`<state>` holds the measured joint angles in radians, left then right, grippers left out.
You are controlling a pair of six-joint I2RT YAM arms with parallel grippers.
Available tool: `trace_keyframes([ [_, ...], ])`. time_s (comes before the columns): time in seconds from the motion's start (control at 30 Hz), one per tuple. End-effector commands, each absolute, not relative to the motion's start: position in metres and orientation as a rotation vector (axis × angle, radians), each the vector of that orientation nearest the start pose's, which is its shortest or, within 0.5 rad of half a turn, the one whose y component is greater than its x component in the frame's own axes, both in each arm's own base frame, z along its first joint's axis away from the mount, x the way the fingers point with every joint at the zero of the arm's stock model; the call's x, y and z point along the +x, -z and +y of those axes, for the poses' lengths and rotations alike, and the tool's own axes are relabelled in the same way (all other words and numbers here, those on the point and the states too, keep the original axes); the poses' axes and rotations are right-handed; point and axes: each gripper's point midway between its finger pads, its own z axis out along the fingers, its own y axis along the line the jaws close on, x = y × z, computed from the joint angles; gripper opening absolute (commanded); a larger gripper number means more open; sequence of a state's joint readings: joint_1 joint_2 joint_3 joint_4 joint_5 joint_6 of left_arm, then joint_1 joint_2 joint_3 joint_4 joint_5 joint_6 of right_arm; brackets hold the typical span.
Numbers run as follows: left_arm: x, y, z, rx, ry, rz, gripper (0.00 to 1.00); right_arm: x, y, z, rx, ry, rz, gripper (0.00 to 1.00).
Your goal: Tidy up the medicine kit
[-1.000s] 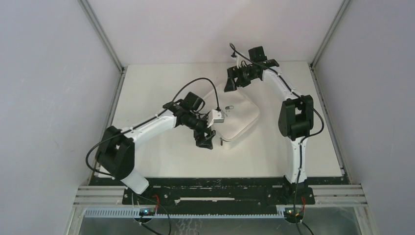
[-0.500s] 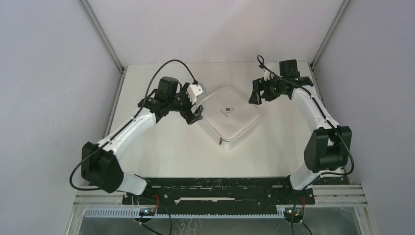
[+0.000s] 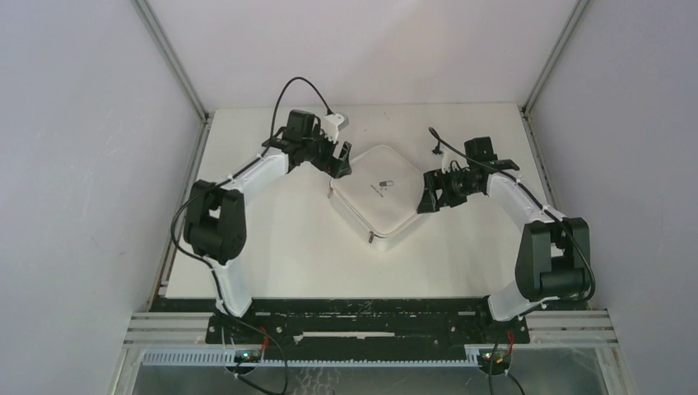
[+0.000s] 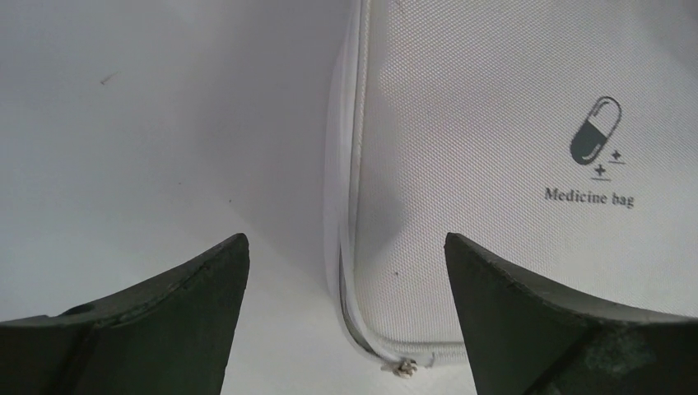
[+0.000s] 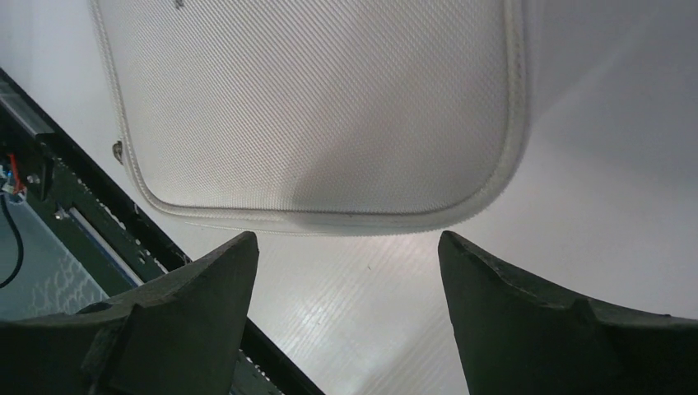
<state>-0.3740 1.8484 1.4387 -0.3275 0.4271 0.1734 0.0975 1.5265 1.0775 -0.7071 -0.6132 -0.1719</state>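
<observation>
Top external view: medicine kit [image 3: 383, 196] lies shut, mid table [image 3: 272, 247]. Left gripper [image 3: 338, 161] & right gripper [image 3: 427, 197] are both wide, empty, by its side corners. Best I think: pinch zip pull [image 3: 372, 239], tug slow, other arm holds kit.

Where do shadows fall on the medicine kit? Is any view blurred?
Left wrist view: soft shadow on the medicine kit by its zip, print sharp. Right wrist view: a shadow darkens its near edge, weave sharp. Top external view: even light.

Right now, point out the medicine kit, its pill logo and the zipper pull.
medicine kit [image 3: 393, 210]: top view, lid's middle.
pill logo [image 4: 594, 132]: left wrist view, pill's middle.
zipper pull [image 5: 118, 150]: right wrist view, metal tab.
</observation>
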Motion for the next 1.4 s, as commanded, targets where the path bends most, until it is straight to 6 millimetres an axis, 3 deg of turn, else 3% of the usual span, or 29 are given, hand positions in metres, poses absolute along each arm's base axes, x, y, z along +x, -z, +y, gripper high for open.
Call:
trace_keyframes([
  [0.0, 0.448, -0.149, -0.256, 0.761, 0.699, 2.113, 0.89, 0.312, -0.119, 0.143, -0.543, -0.922, 2.438, 0.79],
  [0.27, 0.396, -0.114, -0.251, 0.871, 0.8, 2.158, 0.75, 0.344, -0.125, 0.169, -0.551, -1.069, 2.387, 0.77],
  [0.53, 0.324, -0.109, -0.235, 1.042, 0.868, 2.118, 0.69, 0.393, -0.146, 0.198, -0.709, -1.055, 2.3, 0.76],
  [0.63, 0.3, -0.105, -0.226, 1.103, 0.856, 2.117, 0.69, 0.411, -0.152, 0.2, -0.741, -1.021, 2.285, 0.76],
  [0.77, 0.281, -0.11, -0.215, 1.164, 0.8, 2.086, 0.71, 0.422, -0.153, 0.184, -0.758, -0.878, 2.288, 0.76],
  [0.9, 0.282, -0.134, -0.206, 1.18, 0.703, 2.012, 0.78, 0.412, -0.156, 0.157, -0.739, -0.761, 2.262, 0.78],
  [1.07, 0.307, -0.169, -0.197, 1.117, 0.527, 1.896, 0.89, 0.384, -0.159, 0.131, -0.749, -0.627, 2.196, 0.78],
  [1.2, 0.323, -0.187, -0.199, 1.128, 0.462, 1.839, 0.92, 0.353, -0.154, 0.131, -0.813, -0.617, 2.124, 0.77],
  [1.27, 0.326, -0.186, -0.204, 1.163, 0.449, 1.818, 0.93, 0.338, -0.153, 0.137, -0.865, -0.647, 2.075, 0.75],
  [1.37, 0.327, -0.179, -0.213, 1.25, 0.405, 1.773, 0.92, 0.316, -0.136, 0.149, -0.961, -0.67, 2.045, 0.71],
])
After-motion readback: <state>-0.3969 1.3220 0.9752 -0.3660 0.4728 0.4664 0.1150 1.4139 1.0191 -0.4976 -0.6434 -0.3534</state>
